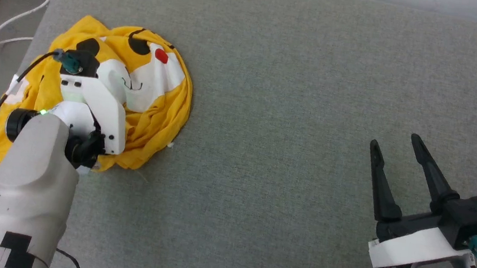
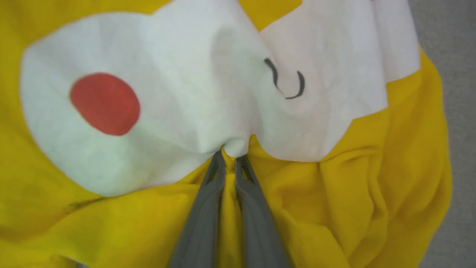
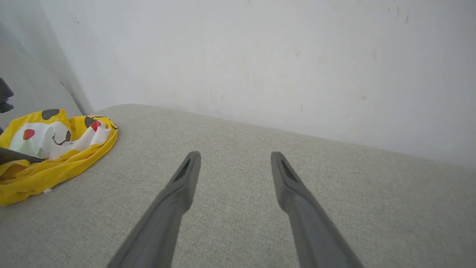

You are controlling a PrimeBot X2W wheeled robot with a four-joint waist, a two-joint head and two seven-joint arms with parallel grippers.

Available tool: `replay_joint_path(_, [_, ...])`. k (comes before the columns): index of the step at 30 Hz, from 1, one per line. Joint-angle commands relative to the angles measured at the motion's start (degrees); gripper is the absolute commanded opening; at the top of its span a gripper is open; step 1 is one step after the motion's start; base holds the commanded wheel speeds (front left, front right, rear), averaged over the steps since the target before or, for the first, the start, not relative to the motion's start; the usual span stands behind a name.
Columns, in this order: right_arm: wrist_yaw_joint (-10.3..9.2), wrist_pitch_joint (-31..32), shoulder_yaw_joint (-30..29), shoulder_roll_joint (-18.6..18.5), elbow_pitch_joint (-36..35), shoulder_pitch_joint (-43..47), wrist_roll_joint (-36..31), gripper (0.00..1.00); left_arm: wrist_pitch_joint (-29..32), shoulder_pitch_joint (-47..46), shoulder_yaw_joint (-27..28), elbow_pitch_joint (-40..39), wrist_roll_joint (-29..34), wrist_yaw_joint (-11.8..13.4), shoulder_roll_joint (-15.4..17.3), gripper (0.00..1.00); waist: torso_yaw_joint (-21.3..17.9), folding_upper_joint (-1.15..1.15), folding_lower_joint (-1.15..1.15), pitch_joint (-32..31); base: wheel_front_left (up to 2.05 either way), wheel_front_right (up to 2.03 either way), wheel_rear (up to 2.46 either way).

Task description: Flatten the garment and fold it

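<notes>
Now my left gripper (image 2: pixel 230 158) pinched on the crumpled garment (image 2: pixel 334 178), my right gripper (image 1: pixel 394 145) spread wide, well apart from it over grey cushion (image 1: pixel 293 90).

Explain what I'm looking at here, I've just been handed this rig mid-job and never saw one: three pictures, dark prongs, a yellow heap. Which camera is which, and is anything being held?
It is a two-armed robot working over a grey padded surface. The head view looks down from its head. The other two views come from cameras on the wrists, each looking along that arm's own two dark fingers.

The yellow heap is the garment, a crumpled T-shirt with a white patch and red dots, lying at the surface's left end.

The left gripper has its fingers nearly together, pinching a fold of the garment where white meets yellow. The right gripper is open, holds nothing, and sits well away from the garment.
</notes>
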Motion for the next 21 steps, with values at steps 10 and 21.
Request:
replay_joint_path(10, [-0.11, -2.52, -0.88, 0.11, 1.70, 1.14, 2.74, 1.00, -17.26, -5.76, -1.99, -0.25, 2.18, 1.77, 4.59, 0.00, 1.97, 0.00, 0.00, -6.93, 0.00, 0.00, 0.00])
replay_joint_path(21, [-0.12, -3.78, -3.50, 0.13, 2.81, 5.37, 5.34, 1.00, -37.31, -10.47, -2.83, -4.80, 3.12, 3.61, 5.65, 0.00, -0.91, 0.00, 0.00, -15.24, 0.00, 0.00, 0.00])
